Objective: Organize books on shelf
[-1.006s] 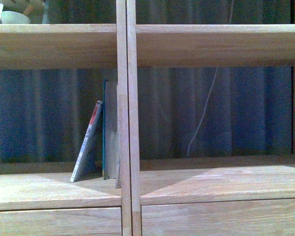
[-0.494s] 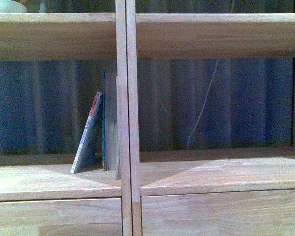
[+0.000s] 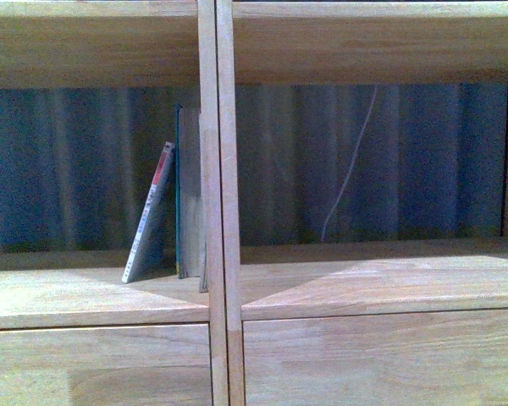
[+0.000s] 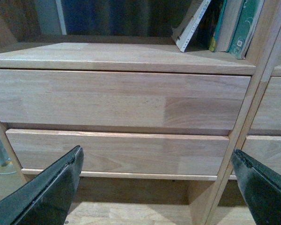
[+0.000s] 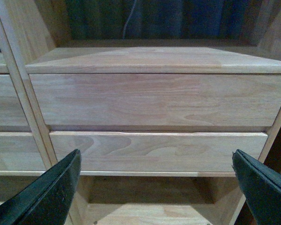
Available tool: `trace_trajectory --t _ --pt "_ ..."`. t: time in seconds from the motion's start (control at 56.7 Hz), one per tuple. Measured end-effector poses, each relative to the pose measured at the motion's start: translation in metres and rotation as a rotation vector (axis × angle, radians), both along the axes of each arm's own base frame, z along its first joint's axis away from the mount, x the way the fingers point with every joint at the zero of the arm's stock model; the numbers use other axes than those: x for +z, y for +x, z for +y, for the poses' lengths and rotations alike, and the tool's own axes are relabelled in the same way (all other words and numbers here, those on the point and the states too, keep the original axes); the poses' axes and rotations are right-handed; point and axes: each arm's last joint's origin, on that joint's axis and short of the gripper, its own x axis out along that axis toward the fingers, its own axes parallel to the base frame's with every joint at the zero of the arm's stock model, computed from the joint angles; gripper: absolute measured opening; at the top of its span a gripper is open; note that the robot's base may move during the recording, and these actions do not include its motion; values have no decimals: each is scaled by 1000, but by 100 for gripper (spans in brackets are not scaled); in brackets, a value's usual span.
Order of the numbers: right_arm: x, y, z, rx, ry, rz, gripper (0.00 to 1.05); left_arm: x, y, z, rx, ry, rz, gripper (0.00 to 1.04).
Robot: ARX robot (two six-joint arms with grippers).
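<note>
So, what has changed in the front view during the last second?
Only the camera view shifted: the whole shelf sits higher in the picture, and the bowl on the upper board has left the frame. Nothing was grasped or released. The thin paperback leans as before against the teal book beside the divider.

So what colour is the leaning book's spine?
The leaning book has a red-and-white spine, clearest in the front view.

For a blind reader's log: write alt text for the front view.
Three books stand in the left bay of a light-wood shelf: a thin paperback leans against an upright teal book, with another beside the central divider. The right bay holds no books; a white cord hangs behind it. No gripper shows.
</note>
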Motion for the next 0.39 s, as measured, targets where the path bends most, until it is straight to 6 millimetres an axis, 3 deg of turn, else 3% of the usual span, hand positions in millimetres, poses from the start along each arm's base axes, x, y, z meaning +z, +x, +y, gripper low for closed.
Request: trace_trajectory --t 0.388 --pt "0 0 0 0 0 0 98 0 0 0 0 0 0 97"
